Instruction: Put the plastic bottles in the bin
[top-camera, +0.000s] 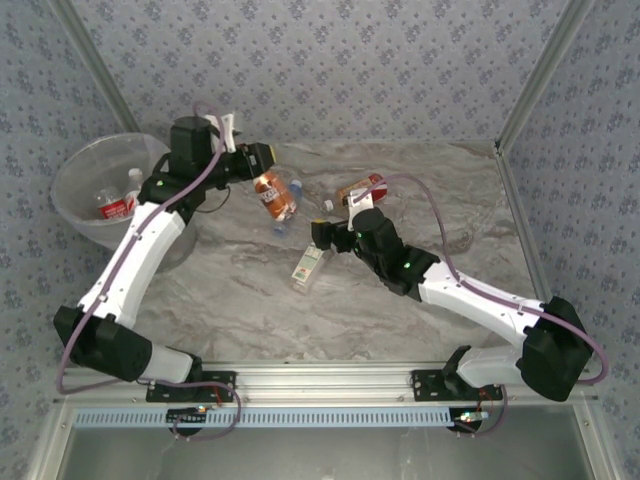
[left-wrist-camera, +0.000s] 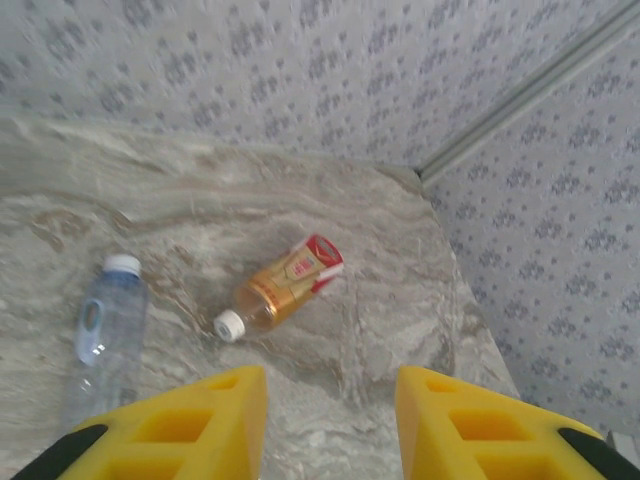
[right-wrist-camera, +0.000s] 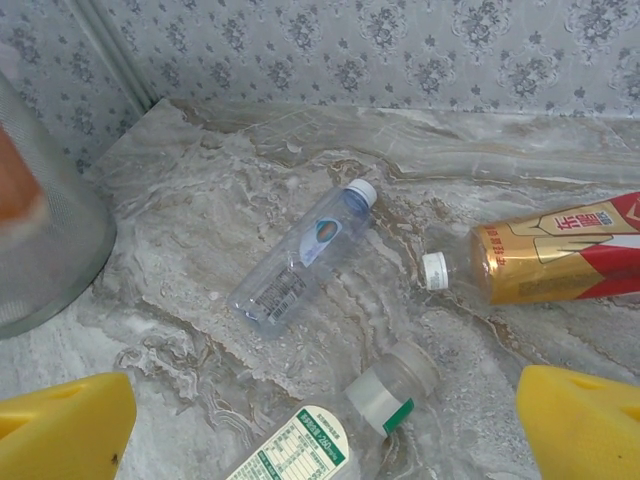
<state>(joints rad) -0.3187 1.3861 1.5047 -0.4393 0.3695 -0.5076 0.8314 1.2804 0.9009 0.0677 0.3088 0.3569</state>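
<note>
Nearest: clear white-green-label plastic bottle (right-wrist-camera: 300, 455) on marbled table (top-camera: 250, 310), right fingers (right-wrist-camera: 70, 425) near it spread wide, empty. Beyond, bluish clear bottle (right-wrist-camera: 300, 255) & amber-filled bottle (left-wrist-camera: 285, 283) lie loose. Left fingers (left-wrist-camera: 220, 415) set narrow, apparently gripping orange-label bottle (top-camera: 273, 196). Round translucent bin (top-camera: 75, 165) far left holds 2; 4 to go

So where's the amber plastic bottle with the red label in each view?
Top external: the amber plastic bottle lies at the back, right of centre.
Left wrist: the bottle is mid-frame, cap lower left.
Right wrist: right edge, cap pointing left.
Shared landmark: bluish clear plastic bottle to its left.
</note>
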